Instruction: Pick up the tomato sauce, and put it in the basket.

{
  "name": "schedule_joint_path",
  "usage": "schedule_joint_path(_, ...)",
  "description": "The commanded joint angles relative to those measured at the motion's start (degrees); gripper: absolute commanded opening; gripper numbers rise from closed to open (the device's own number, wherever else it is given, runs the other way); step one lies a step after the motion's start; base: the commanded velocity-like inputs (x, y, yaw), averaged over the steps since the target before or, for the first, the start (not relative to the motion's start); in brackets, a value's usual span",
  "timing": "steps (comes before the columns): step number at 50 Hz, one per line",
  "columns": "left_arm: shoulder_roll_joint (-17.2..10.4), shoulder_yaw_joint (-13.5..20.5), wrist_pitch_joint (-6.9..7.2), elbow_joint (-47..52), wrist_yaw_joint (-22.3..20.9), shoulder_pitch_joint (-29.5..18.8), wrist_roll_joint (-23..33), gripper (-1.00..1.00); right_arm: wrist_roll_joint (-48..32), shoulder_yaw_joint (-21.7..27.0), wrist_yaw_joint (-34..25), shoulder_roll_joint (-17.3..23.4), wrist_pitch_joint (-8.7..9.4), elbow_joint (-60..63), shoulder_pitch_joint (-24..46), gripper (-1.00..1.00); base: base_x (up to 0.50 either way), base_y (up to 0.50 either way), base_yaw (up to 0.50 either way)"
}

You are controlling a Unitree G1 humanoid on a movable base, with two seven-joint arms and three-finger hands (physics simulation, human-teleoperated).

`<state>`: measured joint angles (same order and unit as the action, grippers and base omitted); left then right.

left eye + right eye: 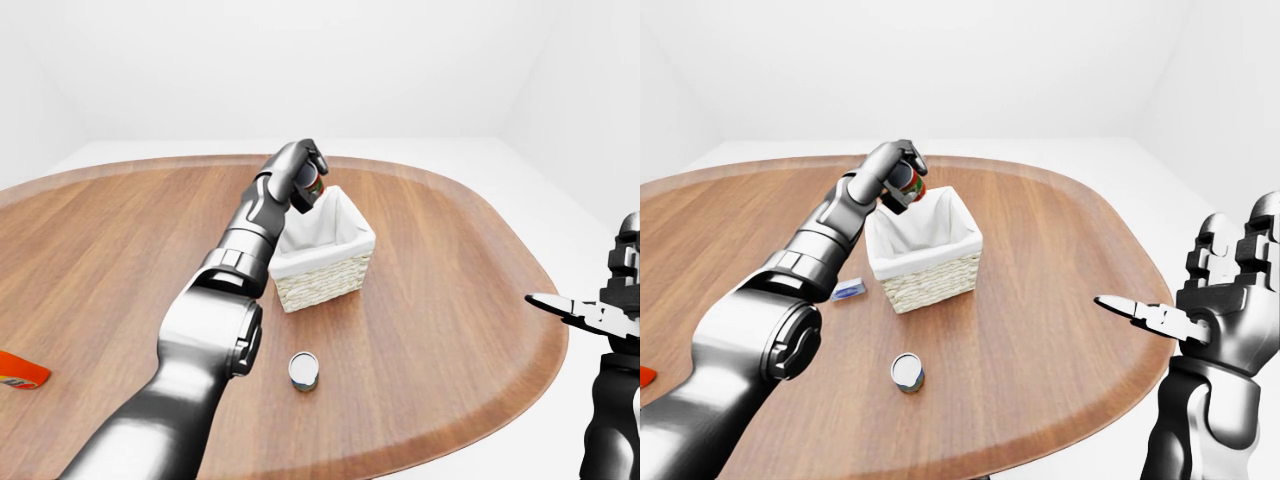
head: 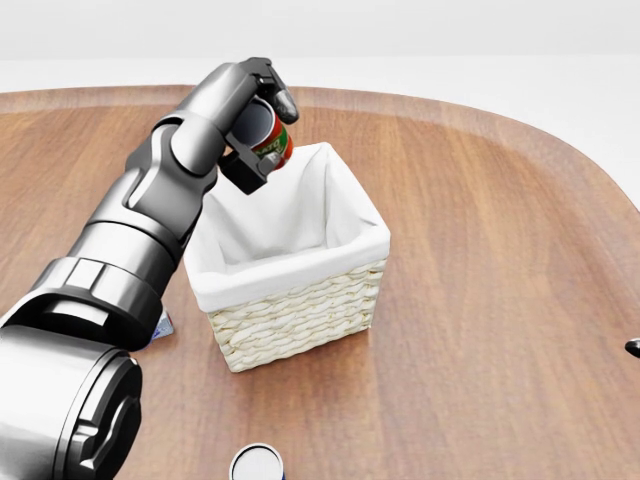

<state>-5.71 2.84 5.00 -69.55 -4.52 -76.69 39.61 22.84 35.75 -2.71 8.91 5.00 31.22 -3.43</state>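
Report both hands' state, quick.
Left hand: closed on the tomato sauce can, held above the basket.
Right hand: open, holding nothing, off to the right of the table.

I see bright, even light with no glare; only a soft shadow lies under the basket (image 2: 300,310), and everything renders sharp, undistorted.

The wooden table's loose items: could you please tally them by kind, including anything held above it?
Cans: 2, the red-labelled tomato sauce can in the left hand, the silver-topped can.
Baskets: 1, white-lined wicker.
Small blue packets: 1.
Orange objects: 1.
Total: 5.
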Motion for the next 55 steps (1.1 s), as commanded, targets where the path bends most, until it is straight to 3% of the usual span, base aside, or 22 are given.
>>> schedule_joint_path(1,1.72,1.20,0.00,-7.76,-2.29,1.55,-5.68,-1.00,0.12,-0.18,0.12,0.09,0.00,-0.24,0.11,1.00,0.00,0.00,0.00)
schedule_joint_path(10,0.62,-1.48,0.00,-8.28,-1.91,4.19,-0.64,-1.00,-0.14,-0.38,-0.07,0.04,0.00,-0.50,0.04,1.00,0.00,0.00,0.00)
schedule_joint_path(18,0.95,-0.12,0.00,-8.23,-2.30,3.95,-0.04,-1.00,0.11,-0.15,-0.07,0.07,0.00,-0.34,-0.04,1.00,0.00,0.00,0.00)
schedule_joint_path(41,0.01,-0.62,0.00,-8.32,-1.39,3.34,1.94,-1.00,0.16,-0.28,0.04,0.22,0.00,-0.41,0.20,1.00,0.00,0.00,0.00)
schedule_joint_path(42,-0.01,-0.72,0.00,-8.33,-1.41,3.45,2.24,-0.58,0.17,-0.29,0.08,0.22,0.00,-0.39,0.23,1.00,0.00,0.00,0.00)
schedule_joint_path(43,-0.04,-0.49,0.00,-8.33,-1.05,3.46,2.22,1.00,0.12,-0.34,0.09,0.24,0.00,-0.49,0.27,1.00,0.00,0.00,0.00)
schedule_joint_path(55,-0.41,-0.59,0.00,-8.42,-0.74,4.00,3.38,1.00,0.12,-0.36,-0.06,0.05,0.00,-0.61,0.01,1.00,0.00,0.00,0.00)
